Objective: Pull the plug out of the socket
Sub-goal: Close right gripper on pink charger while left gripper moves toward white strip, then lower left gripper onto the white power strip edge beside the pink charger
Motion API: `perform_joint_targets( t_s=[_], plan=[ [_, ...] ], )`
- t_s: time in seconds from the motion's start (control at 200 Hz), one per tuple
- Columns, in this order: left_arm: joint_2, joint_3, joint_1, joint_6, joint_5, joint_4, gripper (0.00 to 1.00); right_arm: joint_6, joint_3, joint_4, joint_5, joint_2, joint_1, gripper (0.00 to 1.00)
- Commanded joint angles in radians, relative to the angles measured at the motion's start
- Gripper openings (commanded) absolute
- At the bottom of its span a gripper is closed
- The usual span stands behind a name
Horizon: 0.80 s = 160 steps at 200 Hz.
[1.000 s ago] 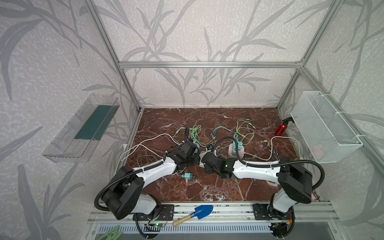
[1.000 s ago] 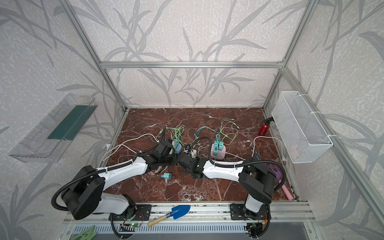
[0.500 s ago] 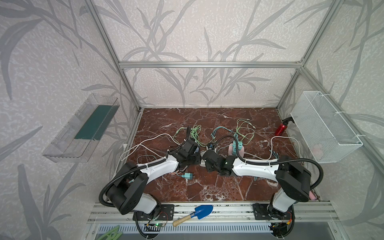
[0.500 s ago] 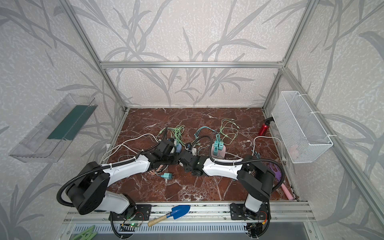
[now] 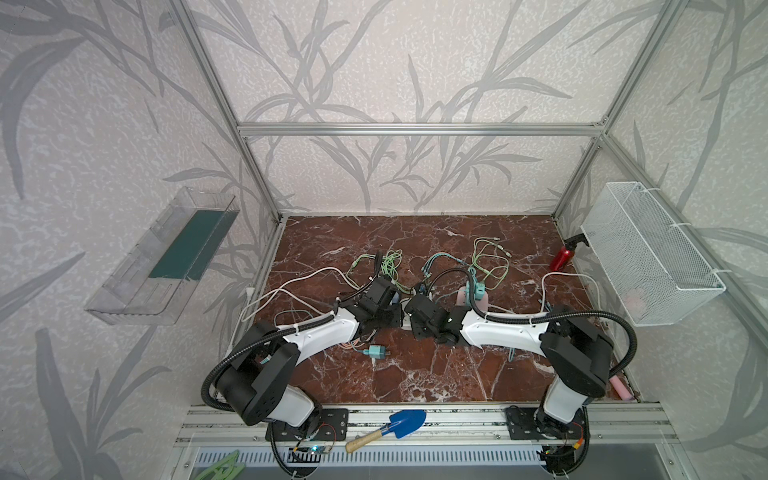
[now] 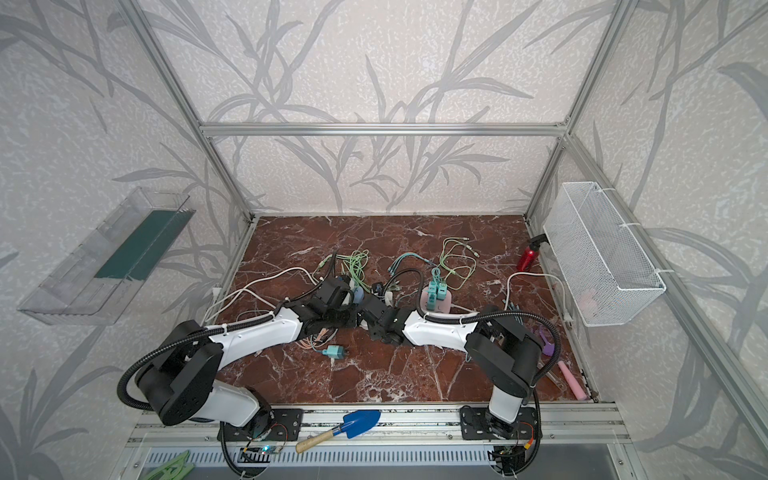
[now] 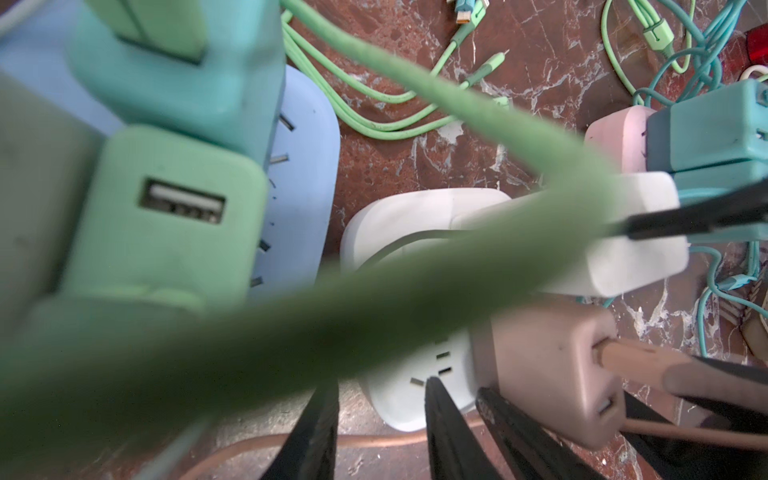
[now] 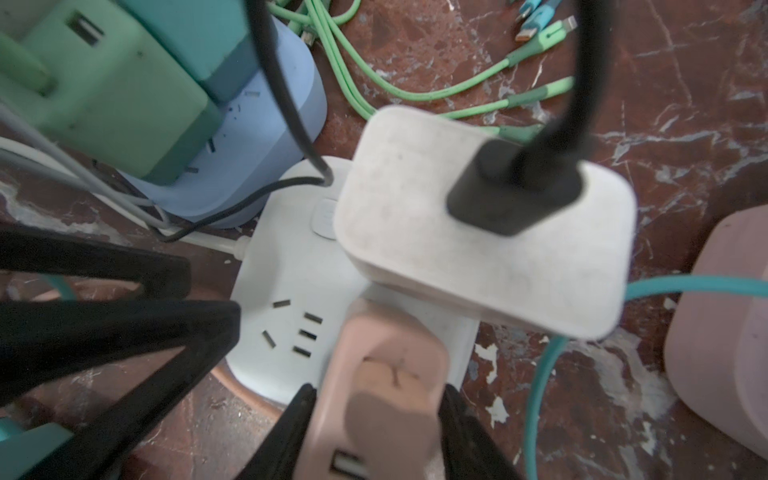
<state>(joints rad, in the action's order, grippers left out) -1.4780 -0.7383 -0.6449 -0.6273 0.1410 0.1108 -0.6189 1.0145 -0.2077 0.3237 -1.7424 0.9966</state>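
The dusty-pink box-shaped plug (image 8: 390, 345) sits in the white plastic socket strip (image 8: 286, 274), in the middle of both top views, on the red-brown marble surface (image 5: 415, 374). The right fingers (image 8: 286, 440) grasp the plug by two opposite sides. The left fingers (image 7: 320, 436) stand around the strip's end; whether they clench it, I cannot tell. A white square adapter (image 8: 478, 232) stands just beside the plug.

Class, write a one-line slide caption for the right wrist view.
Right end effector straddles the pink plug standing in the white socket.
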Motion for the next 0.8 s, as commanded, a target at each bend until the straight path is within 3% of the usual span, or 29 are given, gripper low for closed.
perform_joint_targets(
  t_s=[0.0,0.36,0.795],
  plan=[
    [-0.014,-0.024,0.003,0.006,0.014,0.012,0.37,0.015,0.018,-0.001,0.018,-0.002,-0.002,0.49],
    [0.003,-0.009,0.002,-0.008,0.001,0.004,0.37,0.021,0.023,0.019,0.016,-0.013,-0.01,0.55],
    [0.001,-0.006,0.002,-0.014,0.007,-0.008,0.37,0.035,0.059,0.047,0.0,-0.06,-0.011,0.49]
  ],
)
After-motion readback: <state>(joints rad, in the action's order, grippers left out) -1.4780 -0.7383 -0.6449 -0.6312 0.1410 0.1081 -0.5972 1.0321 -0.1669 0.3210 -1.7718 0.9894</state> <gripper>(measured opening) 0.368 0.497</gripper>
